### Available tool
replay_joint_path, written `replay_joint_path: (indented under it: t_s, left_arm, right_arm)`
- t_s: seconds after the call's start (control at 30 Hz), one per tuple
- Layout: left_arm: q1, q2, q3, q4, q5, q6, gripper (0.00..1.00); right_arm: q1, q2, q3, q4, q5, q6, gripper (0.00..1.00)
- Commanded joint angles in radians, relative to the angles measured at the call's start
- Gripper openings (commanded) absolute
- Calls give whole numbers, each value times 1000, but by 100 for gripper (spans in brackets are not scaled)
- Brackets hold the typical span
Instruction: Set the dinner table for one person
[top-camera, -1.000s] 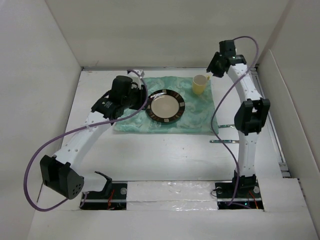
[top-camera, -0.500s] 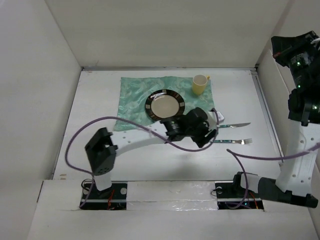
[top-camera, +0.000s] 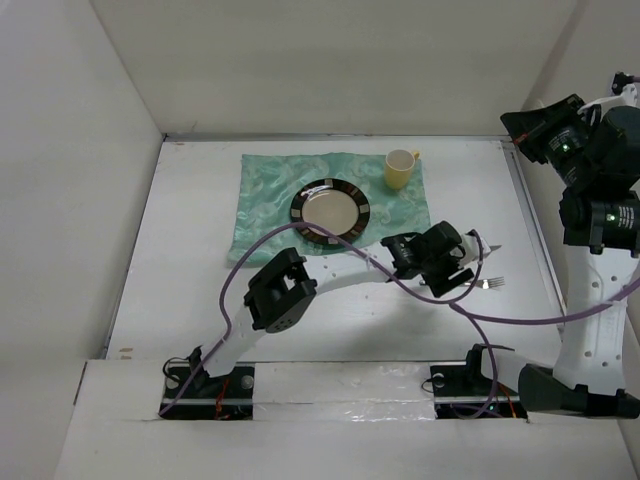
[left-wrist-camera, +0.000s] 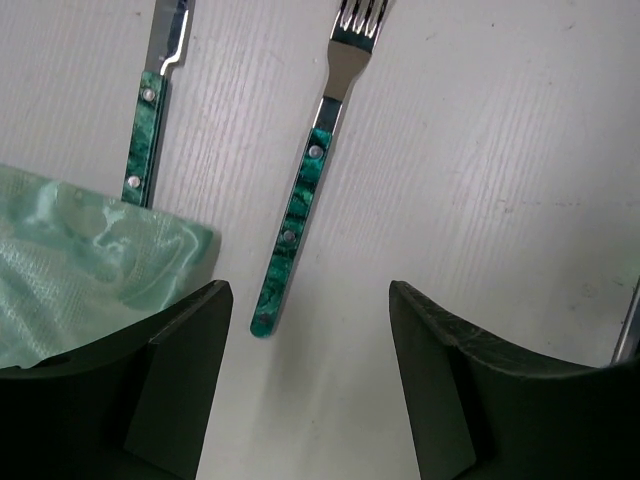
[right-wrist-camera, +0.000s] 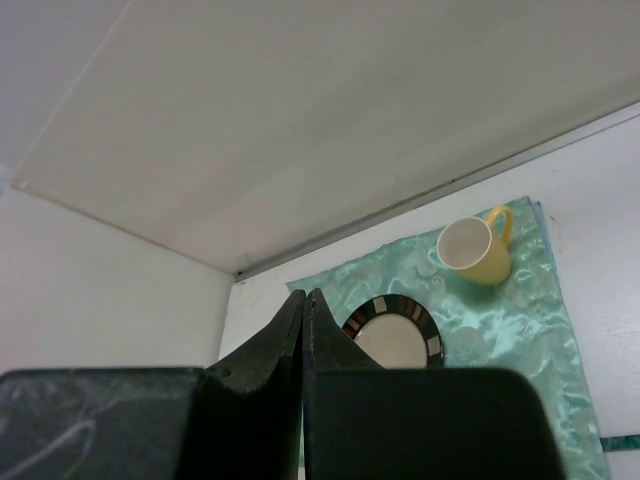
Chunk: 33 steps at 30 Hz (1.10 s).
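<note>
the table (top-camera: 180, 240) is a large, flat, matte white surface, roughly square and level, filling the space between plain white walls (top-camera: 300, 70); close up, its top shows faint straight streaks.

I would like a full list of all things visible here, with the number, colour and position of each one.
dinner table: 1, matte white, under everything
cloth: 1, sea-green, far middle of the table
plate: 1, cream with dark patterned rim, on the cloth
mug: 1, yellow, cloth's far right corner
knife: 1, green handle, right of the cloth, handle end at its corner
fork: 1, green handle, beside the knife, nearer side
left end effector: 1, black, open, over the fork's handle end
right end effector: 1, black, shut, raised at the right
</note>
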Motion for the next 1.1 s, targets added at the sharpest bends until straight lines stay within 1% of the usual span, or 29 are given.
replay_joint_path:
  t_s: [0.0, 0.27, 0.5, 0.6, 0.7, 0.77, 0.8, 0.87, 0.9, 0.97, 1.0, 1.07]
  left_arm:
    - [-1, 35, 88, 27, 68, 38, 62]
    - [-1, 203, 252, 29, 82, 38, 62]
    - [-1, 280, 256, 26, 4, 15, 60]
    - [-1, 298, 260, 24, -1, 15, 60]
    - [-1, 311, 246, 15, 13, 16, 53]
    - [-1, 306, 207, 12, 25, 13, 45]
    - [-1, 302, 191, 15, 31, 13, 34]
    - [-1, 283, 158, 12, 39, 5, 23]
    - [-1, 276, 151, 9, 45, 4, 12]
    - [-10, 242, 138, 1, 42, 4, 3]
    - [-10, 230, 133, 1, 37, -1, 0]
    - [-19, 156, 125, 7, 40, -28, 0]
  right_arm:
    - [11, -34, 67, -32, 15, -20, 2]
    - [30, -8, 117, -62, -26, -20, 2]
    - [30, -16, 125, -61, -44, -20, 2]
    - [39, -20, 105, -58, -53, -19, 1]
    - [39, -28, 88, -47, -49, -14, 1]
    - [39, -28, 88, -42, -38, -14, 1]
    - [39, -28, 88, -41, -31, -14, 1]
    - [39, -31, 88, -33, -21, -14, 1]
    - [39, -31, 88, -30, -14, -13, 2]
    - [28, -28, 91, -16, -9, -6, 3]
    - [28, -27, 94, -10, -7, -5, 5]
    - [19, -18, 111, 13, -6, 3, 6]
